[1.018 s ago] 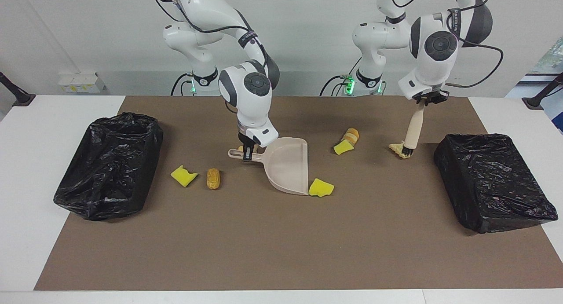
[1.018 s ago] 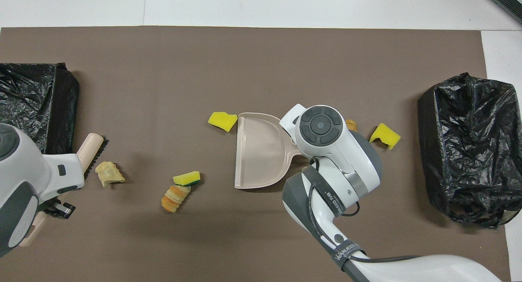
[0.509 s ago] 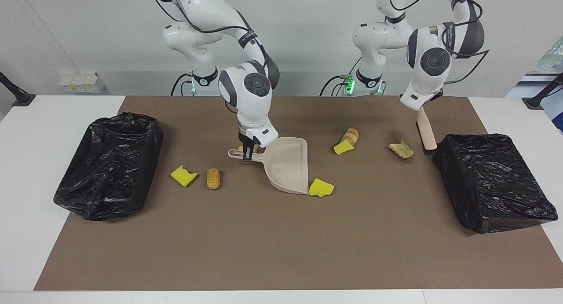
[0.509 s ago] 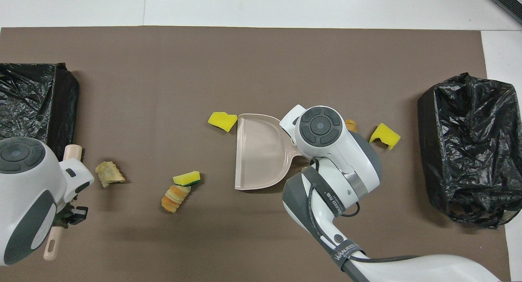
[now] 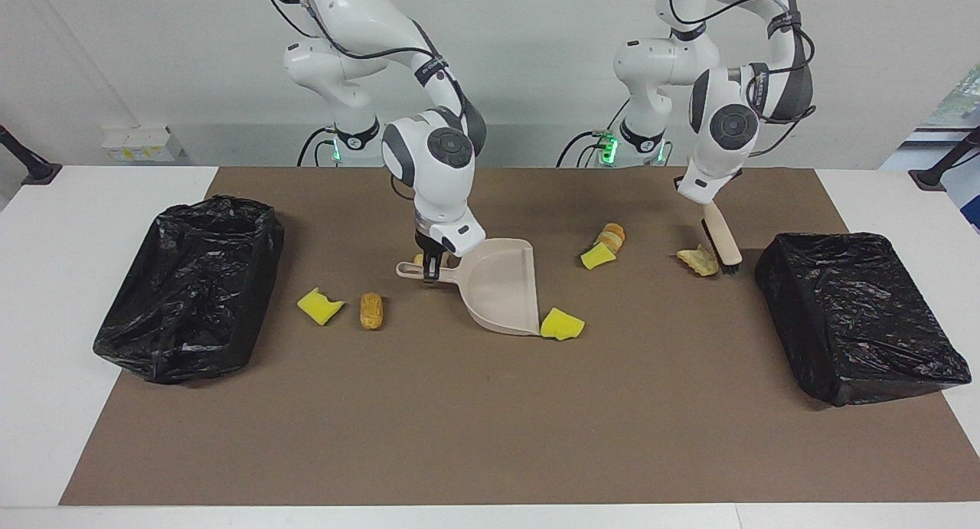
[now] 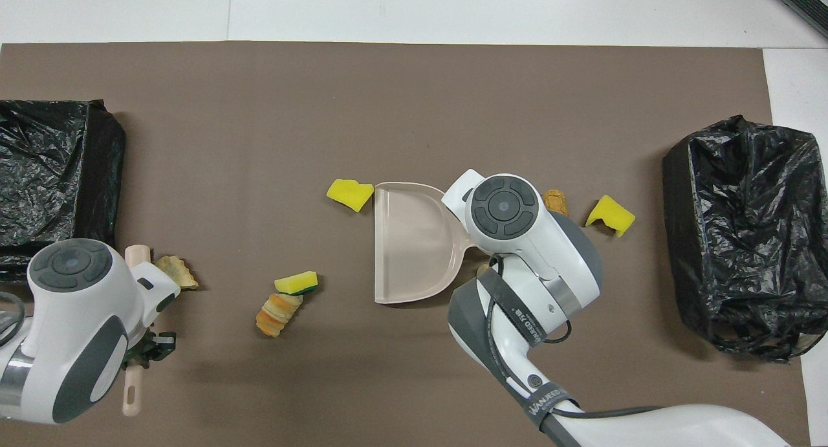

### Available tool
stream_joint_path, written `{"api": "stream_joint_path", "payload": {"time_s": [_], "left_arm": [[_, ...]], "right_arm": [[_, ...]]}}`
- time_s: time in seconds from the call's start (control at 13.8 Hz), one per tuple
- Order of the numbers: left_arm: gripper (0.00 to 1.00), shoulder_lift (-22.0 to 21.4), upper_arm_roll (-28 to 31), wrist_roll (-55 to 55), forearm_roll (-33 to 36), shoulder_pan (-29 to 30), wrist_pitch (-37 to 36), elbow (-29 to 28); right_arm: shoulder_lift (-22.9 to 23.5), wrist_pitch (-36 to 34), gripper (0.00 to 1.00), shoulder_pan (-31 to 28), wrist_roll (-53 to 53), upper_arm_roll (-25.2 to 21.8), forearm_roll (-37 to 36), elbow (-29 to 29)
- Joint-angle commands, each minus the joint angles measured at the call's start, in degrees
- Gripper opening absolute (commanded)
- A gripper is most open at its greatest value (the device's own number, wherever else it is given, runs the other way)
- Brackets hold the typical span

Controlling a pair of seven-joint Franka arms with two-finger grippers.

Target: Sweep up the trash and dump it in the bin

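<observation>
My right gripper (image 5: 430, 267) is shut on the handle of the beige dustpan (image 5: 501, 288), which rests on the mat mid-table. A yellow sponge chunk (image 5: 561, 324) lies at the pan's open edge. My left gripper (image 5: 706, 207) is shut on the beige brush (image 5: 721, 238), tilted with its black bristles on the mat beside a flaky pastry scrap (image 5: 698, 261). More trash: a croissant piece (image 5: 611, 236) touching a green-faced sponge (image 5: 597, 256), another sponge (image 5: 319, 305) and a bread piece (image 5: 371, 311) toward the right arm's end. A small scrap (image 6: 555, 201) peeks out by my right wrist.
Two bins lined with black bags stand on the brown mat (image 5: 459, 422): one bin (image 5: 191, 284) at the right arm's end, the other bin (image 5: 857, 315) at the left arm's end, close to the brush. The mat's half farther from the robots is bare.
My left arm swung the brush out toward the nearby bin, then brought its bristles back down beside the pastry scrap. The dustpan nudged slightly, shifting the sponge at its edge.
</observation>
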Motion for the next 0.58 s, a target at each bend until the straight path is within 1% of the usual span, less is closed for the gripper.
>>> {"api": "stream_joint_path", "payload": {"time_s": [0.0,0.22,0.29,0.44,0.51], "left_arm": [[0.0,0.81,0.43,-4.41,-4.66,-2.19,2.39,-0.93],[0.0,0.9,0.34,-6.17,-8.01,-2.89,3.28,-0.93],[0.0,0.99,0.42,-6.26,-9.07,-4.46,3.63,-0.84],[0.0,1.87,0.43,-6.78,-11.96,-7.8,7.92,-0.49],[0.0,2.91,0.43,-8.18,-13.64,-9.99,8.9,-0.32]], "right_arm": [[-0.78,0.5,0.0,1.63,-0.17,0.46,-1.5,-1.51],[-1.39,-1.7,0.0,2.6,-0.17,0.46,-1.59,-1.42],[-1.48,-1.97,0.0,2.78,-0.17,0.46,-1.59,-1.43],[-1.57,-2.32,0.0,2.78,-0.17,0.46,-1.68,-1.6],[-1.57,-2.41,0.0,2.78,-0.17,0.46,-1.68,-1.6]]}}
